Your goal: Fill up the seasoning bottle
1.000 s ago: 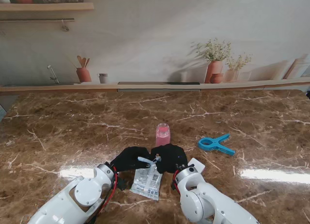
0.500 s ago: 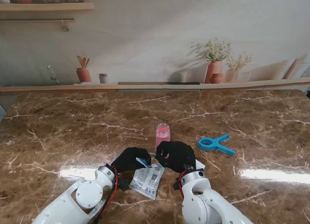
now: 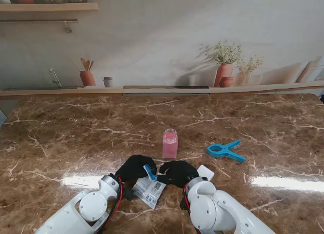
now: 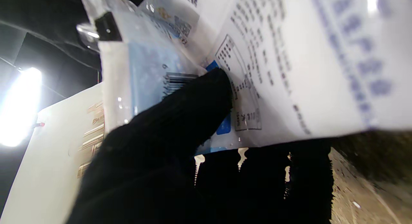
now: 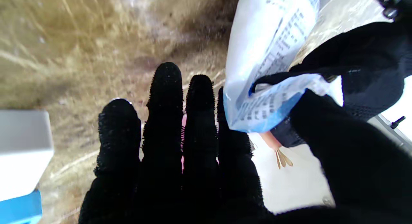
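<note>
A black-gloved finger (image 4: 193, 108) of the left hand (image 4: 154, 172) presses against a white seasoning packet (image 4: 289, 72) printed with blue and grey text, a barcode and a boxed label. The packet fills most of the view. Brown marble table (image 4: 370, 191) shows in 1 corner, blurred. A bright light glares at the opposite edge.

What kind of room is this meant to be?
It looks like a kitchen, though the back wall may be only a printed backdrop. The signs: a brown marble counter, a pot of wooden utensils, and potted plants on a ledge.
</note>
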### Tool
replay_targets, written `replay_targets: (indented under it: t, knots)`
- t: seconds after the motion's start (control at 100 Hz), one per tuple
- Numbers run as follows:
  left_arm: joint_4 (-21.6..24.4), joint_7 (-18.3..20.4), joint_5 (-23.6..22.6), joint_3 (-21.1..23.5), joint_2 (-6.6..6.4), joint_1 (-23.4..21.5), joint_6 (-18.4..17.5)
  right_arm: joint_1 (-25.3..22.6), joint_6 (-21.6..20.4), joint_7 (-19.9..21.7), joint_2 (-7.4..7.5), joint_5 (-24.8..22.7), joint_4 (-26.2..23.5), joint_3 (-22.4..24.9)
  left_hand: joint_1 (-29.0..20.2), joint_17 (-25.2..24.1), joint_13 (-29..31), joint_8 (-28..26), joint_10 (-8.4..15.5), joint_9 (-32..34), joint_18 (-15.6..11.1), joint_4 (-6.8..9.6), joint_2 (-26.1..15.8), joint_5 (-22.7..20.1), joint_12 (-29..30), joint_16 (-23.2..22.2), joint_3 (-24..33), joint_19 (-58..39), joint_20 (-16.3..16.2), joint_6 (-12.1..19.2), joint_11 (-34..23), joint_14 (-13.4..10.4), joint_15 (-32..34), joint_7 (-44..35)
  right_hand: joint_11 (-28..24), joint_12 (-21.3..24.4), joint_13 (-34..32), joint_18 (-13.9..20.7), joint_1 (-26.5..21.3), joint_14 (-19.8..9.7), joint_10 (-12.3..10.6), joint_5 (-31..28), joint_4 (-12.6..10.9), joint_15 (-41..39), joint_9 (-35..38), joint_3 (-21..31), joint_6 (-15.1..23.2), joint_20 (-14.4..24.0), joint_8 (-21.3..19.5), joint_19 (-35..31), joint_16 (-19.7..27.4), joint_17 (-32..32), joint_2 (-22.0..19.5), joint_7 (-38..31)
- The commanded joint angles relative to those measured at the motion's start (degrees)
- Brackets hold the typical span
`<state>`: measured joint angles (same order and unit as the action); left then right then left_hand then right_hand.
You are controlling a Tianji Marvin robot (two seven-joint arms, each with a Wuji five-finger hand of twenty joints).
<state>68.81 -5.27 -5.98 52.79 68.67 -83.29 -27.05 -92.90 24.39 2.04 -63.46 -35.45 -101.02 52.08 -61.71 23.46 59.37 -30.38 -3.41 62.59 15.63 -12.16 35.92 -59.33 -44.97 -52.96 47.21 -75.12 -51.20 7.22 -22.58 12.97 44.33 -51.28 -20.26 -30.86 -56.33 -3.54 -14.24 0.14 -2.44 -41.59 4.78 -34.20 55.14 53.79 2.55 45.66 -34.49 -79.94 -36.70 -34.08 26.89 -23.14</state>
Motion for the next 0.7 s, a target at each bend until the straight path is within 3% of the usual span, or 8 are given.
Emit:
replay_targets:
  t: [0.0, 0.12, 0.29, 0.32, 0.37, 0.5, 0.61, 0.69]
  knots:
    - [-0.5, -0.3, -0.2, -0.3, 0.37, -0.4, -0.1, 0.2, 0.9, 1.9, 0.33, 0.0, 0.5, -0.3, -2.3, -0.9, -0.3, -1.1, 1.2, -1.1, 2.4, 1.99, -6.4, -8.4, -0.9, -1.2, 2.8, 3.0, 0.7, 1.8, -2.6, 1.4, 0.8, -9.3, 0.0, 0.7, 0.9, 2.0, 2.9, 0.0, 0.4, 2.6, -1.3, -0.6, -0.9, -2.8, -1.0, 0.4, 0.9, -1.2, -0.7, 0.2, -0.9, 2.0]
    - [-0.6, -0.8, -0.2, -0.4, 0.51, -0.5, -0.3, 1.4, 1.1, 2.9, 0.32, 2.4, 1.6, -1.0, -2.2, -1.0, -0.3, -0.6, 1.3, -1.2, 2.1, 1.96, -6.4, -8.4, -0.8, -1.4, 3.0, 3.2, 0.7, 1.8, -2.7, 1.4, 0.6, -9.2, -6.8, -4.7, 0.1, 2.3, 1.8, -0.9, -0.8, 1.6, -1.4, -6.2, 1.8, -3.2, -1.8, 0.7, 1.1, -2.3, -3.9, -0.4, -0.2, 1.4]
    - [-0.8, -1.7, -1.1, -0.4, 0.64, -0.4, -0.6, 3.2, 0.7, 3.4, 0.14, 4.4, 3.3, -2.3, -2.0, -1.1, -0.4, 0.0, 1.5, -1.2, 1.5, 1.91, -6.3, -8.3, -0.7, -1.8, 3.1, 3.5, 0.6, 1.6, -2.8, 1.3, 0.3, -8.8, -17.9, -15.4, -4.7, 2.6, -2.4, -3.0, -3.8, -7.5, -0.6, -21.4, 9.5, 0.7, 1.2, 1.4, -3.0, -8.9, -11.5, -4.0, 4.2, -7.8]
    - [-0.9, -1.8, -1.2, -0.4, 0.65, -0.4, -0.6, 3.5, 0.4, 3.6, 0.14, 4.9, 3.5, -2.5, -2.1, -1.1, -0.4, 0.1, 1.6, -1.2, 1.4, 1.92, -6.2, -8.3, -0.6, -1.9, 3.1, 3.6, 0.6, 1.5, -2.8, 1.3, 0.2, -8.7, -18.8, -16.6, -5.3, 2.5, -3.6, -3.1, -4.1, -8.6, 1.5, -23.1, 10.8, 1.4, 2.4, 1.5, -3.0, -9.9, -12.1, -4.3, 5.5, -9.9]
    - [-0.9, -2.0, -1.4, -0.4, 0.70, -0.5, -0.7, 3.9, 0.2, 4.0, 0.13, 5.7, 3.7, -2.8, -2.1, -1.2, -0.4, 0.4, 1.6, -1.2, 1.2, 1.95, -6.2, -8.4, -0.5, -2.1, 3.3, 3.6, 0.6, 1.4, -2.8, 1.2, 0.1, -8.6, -19.6, -18.1, -6.3, 2.5, -5.4, -3.2, -4.3, -9.0, 4.6, -25.1, 12.6, 2.4, 4.3, 2.0, 0.8, -11.2, -12.7, -4.8, 7.8, -16.8]
    - [-1.3, -3.0, -2.3, -0.6, 0.83, -0.5, -1.2, 5.0, -0.4, 5.3, 0.22, 7.5, 4.3, -3.6, -1.8, -1.0, -0.1, 2.0, 1.6, -1.1, 0.6, 1.93, -5.8, -8.5, 0.1, -3.0, 3.7, 3.9, 0.4, 1.0, -2.8, 1.2, -0.6, -7.2, -21.7, -21.3, -7.8, 2.2, -10.1, -3.1, -5.0, -9.0, 5.9, -27.8, 15.3, 6.7, 9.1, 3.3, 3.3, -13.0, -13.7, -5.6, 13.0, -30.0]
    - [-1.3, -3.6, -2.8, -0.6, 0.91, -0.6, -1.3, 5.7, -0.9, 5.5, 0.20, 7.7, 5.0, -4.3, -1.7, -0.7, 0.1, 2.6, 1.4, -1.2, 0.5, 1.82, -5.7, -8.3, 0.4, -3.2, 3.8, 3.8, 0.3, 0.8, -2.7, 1.2, -0.8, -6.8, -23.4, -24.8, -9.8, 2.2, -12.0, -3.9, -5.9, -11.0, 5.6, -30.2, 17.4, 11.6, 10.4, 4.3, -0.9, -14.7, -14.4, -7.2, 14.9, -33.0]
    - [-0.7, -3.1, -3.0, -0.1, 0.63, -0.9, -0.9, 5.8, -1.3, 4.8, 0.16, 6.5, 5.3, -4.6, -0.6, -1.6, -0.5, 4.3, 1.2, -1.9, 0.7, 0.94, -4.3, -3.8, 1.0, -4.6, 5.8, 2.7, -1.6, -1.2, -1.1, 1.4, -2.1, -3.9, -24.4, -26.9, -10.8, 2.4, -11.9, -5.0, -6.7, -12.2, 4.9, -31.6, 18.0, 13.6, 11.6, 4.5, -5.8, -15.3, -14.5, -8.3, 15.8, -32.4]
